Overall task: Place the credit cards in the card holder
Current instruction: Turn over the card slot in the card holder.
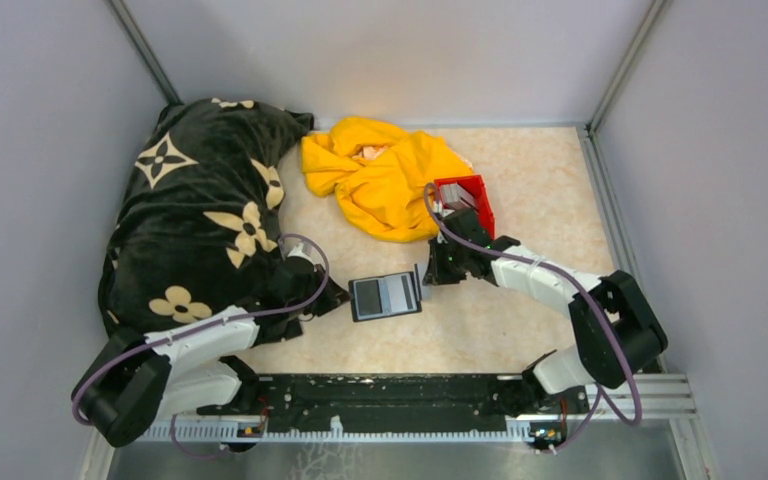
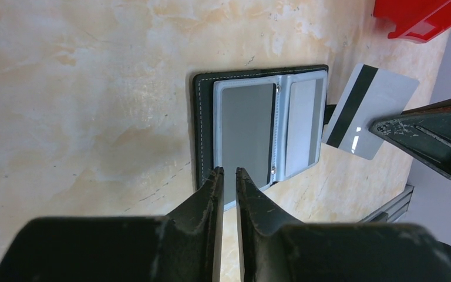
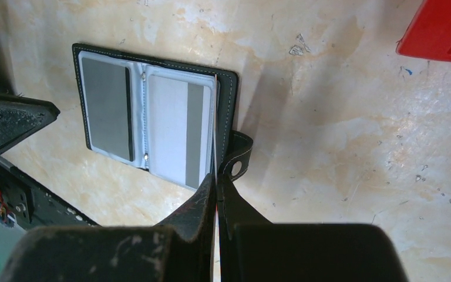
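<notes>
Black card holder (image 2: 202, 129) lies open, greyish inside. Just beside it the right gripper (image 3: 216, 182) pinches a silver credit card (image 2: 370, 108); the left gripper (image 2: 228, 176), a narrow slit, sits over its edge, grip unclear.

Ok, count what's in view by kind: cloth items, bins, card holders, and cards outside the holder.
Cloth items: 2, black flowered blanket and yellow cloth
Bins: 1, red bin
Card holders: 1, card holder lying open
Cards outside it: several, one in the right gripper and more in the red bin
Total: more than 5
</notes>
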Controlling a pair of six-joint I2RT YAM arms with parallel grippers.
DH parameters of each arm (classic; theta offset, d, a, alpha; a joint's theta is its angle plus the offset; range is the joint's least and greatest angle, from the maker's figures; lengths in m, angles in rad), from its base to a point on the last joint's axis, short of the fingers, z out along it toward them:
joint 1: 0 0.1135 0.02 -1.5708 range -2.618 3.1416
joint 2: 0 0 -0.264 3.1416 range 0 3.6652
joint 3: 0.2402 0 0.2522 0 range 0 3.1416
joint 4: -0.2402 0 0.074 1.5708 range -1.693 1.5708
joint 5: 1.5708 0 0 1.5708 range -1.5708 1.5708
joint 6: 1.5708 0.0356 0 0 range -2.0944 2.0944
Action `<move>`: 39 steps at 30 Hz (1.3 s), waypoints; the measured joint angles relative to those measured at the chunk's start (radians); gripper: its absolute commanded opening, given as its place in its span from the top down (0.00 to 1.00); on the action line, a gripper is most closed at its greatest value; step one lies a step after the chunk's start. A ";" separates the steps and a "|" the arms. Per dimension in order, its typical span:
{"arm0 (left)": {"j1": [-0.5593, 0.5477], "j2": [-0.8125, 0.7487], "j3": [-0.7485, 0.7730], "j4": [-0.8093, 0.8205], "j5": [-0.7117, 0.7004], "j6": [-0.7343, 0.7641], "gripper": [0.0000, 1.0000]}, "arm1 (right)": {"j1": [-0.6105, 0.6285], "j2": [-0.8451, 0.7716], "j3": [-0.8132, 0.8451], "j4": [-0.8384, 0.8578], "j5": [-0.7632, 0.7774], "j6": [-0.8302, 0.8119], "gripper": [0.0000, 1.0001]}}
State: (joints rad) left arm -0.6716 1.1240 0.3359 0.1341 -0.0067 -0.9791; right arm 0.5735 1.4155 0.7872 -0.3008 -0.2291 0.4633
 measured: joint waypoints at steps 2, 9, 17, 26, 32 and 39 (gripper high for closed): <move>0.000 0.000 -0.005 0.000 0.000 0.000 0.82 | 0.000 0.006 0.000 0.000 -0.001 0.000 1.00; 0.000 0.007 -0.015 0.008 0.005 -0.001 0.82 | 0.000 0.018 0.000 0.003 -0.006 0.000 1.00; 0.000 0.015 -0.026 0.016 0.009 -0.005 0.83 | 0.000 0.019 0.000 0.010 -0.019 0.002 1.00; 0.000 0.023 -0.043 0.025 0.009 -0.015 0.84 | 0.000 0.019 0.000 0.023 -0.031 0.005 1.00; 0.000 0.034 -0.048 0.035 0.010 -0.016 0.85 | 0.000 0.019 0.000 0.024 -0.035 0.010 1.00; 0.000 0.047 -0.053 0.046 0.011 -0.019 0.85 | 0.000 0.019 -0.001 0.031 -0.049 0.019 1.00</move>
State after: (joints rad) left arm -0.6716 1.1709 0.2825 0.1799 0.0040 -0.9981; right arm 0.5735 1.4342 0.7860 -0.2703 -0.2783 0.4828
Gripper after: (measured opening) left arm 0.151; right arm 0.008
